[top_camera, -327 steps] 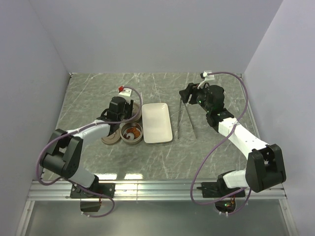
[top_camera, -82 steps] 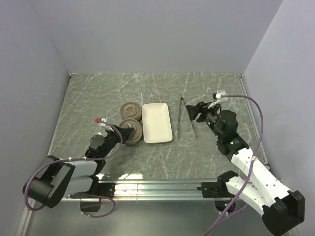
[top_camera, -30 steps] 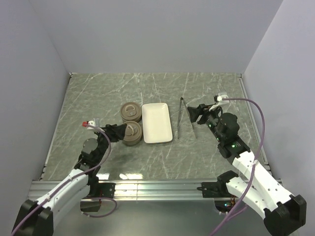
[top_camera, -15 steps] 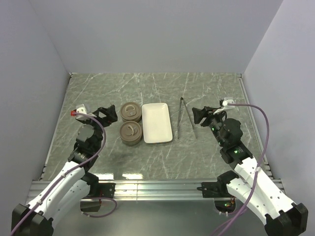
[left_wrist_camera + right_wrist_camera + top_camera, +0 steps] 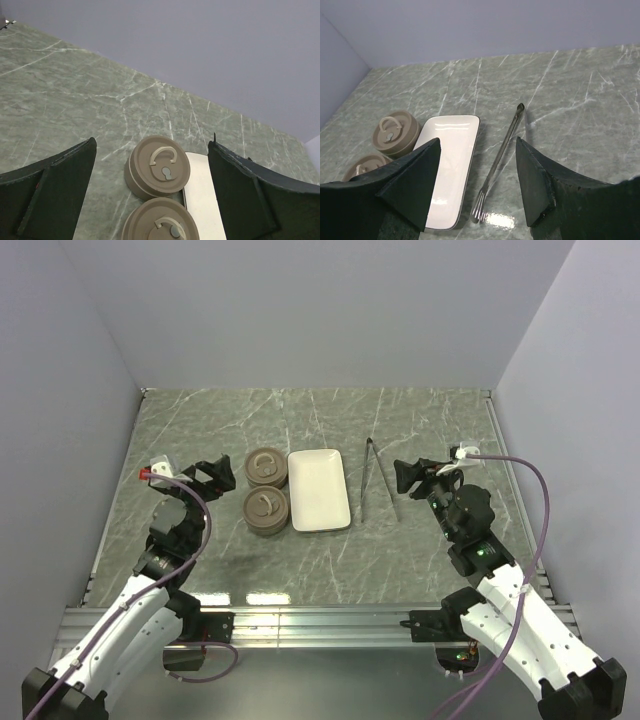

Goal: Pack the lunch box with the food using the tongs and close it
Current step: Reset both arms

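Observation:
The lunch box is two round brownish tins, the far tin [image 5: 265, 465] and the near tin [image 5: 266, 510], both with handled lids on. They also show in the left wrist view as the far tin [image 5: 159, 167] and the near tin [image 5: 160, 222]. My left gripper [image 5: 215, 472] hovers left of them, open and empty [image 5: 151, 145]. The tongs [image 5: 375, 480] lie flat on the table right of the tray, and the right wrist view shows the tongs [image 5: 502, 150] too. My right gripper [image 5: 408, 475] hangs right of them, open and holding nothing [image 5: 477, 142]. The food is out of view.
A white rectangular tray [image 5: 319, 490] lies bare between the tins and the tongs, touching the tins' right side. Grey walls close the table at the back and both sides. A metal rail [image 5: 320, 618] runs along the near edge.
My left gripper has drawn away from the near tin's lid, moving left and up while its jaws opened wide. The right arm drew back toward the near right.

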Robot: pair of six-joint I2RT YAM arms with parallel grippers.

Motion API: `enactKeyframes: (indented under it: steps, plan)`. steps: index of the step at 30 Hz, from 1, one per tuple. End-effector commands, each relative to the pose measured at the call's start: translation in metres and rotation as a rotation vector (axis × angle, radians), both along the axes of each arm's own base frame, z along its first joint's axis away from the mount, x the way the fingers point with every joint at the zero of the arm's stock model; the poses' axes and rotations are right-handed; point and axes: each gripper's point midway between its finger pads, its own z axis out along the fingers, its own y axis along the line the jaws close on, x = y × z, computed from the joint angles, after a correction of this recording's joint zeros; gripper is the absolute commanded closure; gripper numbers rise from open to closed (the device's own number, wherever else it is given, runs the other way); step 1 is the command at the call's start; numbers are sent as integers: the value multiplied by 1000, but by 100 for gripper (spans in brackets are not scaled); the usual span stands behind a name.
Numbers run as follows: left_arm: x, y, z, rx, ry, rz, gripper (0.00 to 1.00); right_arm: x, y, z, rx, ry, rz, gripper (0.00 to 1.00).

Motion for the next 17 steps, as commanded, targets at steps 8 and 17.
enactKeyframes:
  steps: [8,17]
  plan:
    - [0,4,14,7,-29,21,1,0,-1,7,14,-25,-12,31]
    - [1,6,14,0,-28,33,0,0,-2,8,14,-25,-15,31]
